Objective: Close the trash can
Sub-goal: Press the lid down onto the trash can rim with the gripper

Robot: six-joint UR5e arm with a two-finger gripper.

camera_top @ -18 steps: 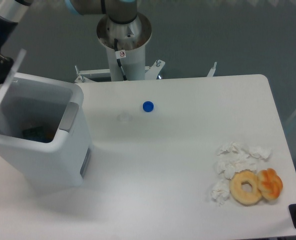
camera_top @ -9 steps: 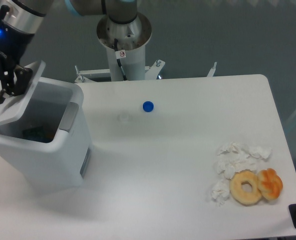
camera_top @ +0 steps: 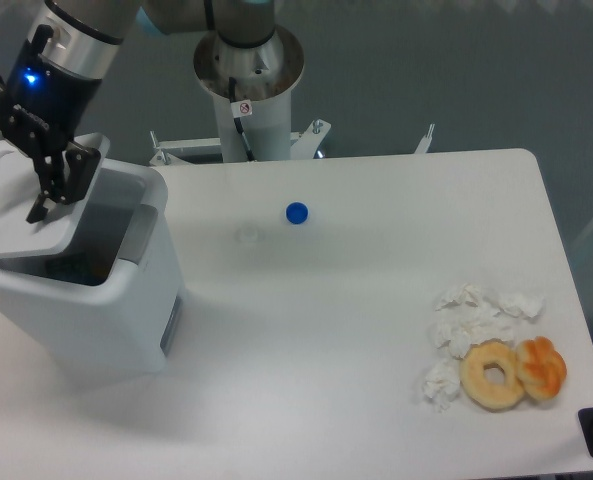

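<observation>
The trash can (camera_top: pixel 86 290) stands at the far left of the desk (camera_top: pixel 356 330), its left side cut off by the frame edge, and it serves as the landmark for everything else. Its lid (camera_top: pixel 26 210) is tilted down over the opening but not seated: a dark gap shows along the lid's right edge, next to the grey latch strip (camera_top: pixel 139 232) on the rim. The gripper (camera_top: pixel 54 190) rests on top of the lid, apparently pressing it down so the hinge carries it shut. Its fingers (camera_top: pixel 44 198) appear drawn close together and hold nothing; from this angle I cannot tell whether they are fully closed. Judging by the gap, the closing is well along but unfinished, and a further downward push toward the latch side seems needed.

Dark contents show faintly through the gap, too shadowed to identify. The hinge at the back of the trash can is hidden behind the arm.

To the right of the trash can, near the desk's rear edge, lies a small blue cap (camera_top: pixel 296 212), with a faint clear ring (camera_top: pixel 248 235) just beside it. Far off at the opposite front corner sit crumpled tissues (camera_top: pixel 476 318), a ring doughnut (camera_top: pixel 493 374) and an orange pastry (camera_top: pixel 541 367) touching it.
</observation>
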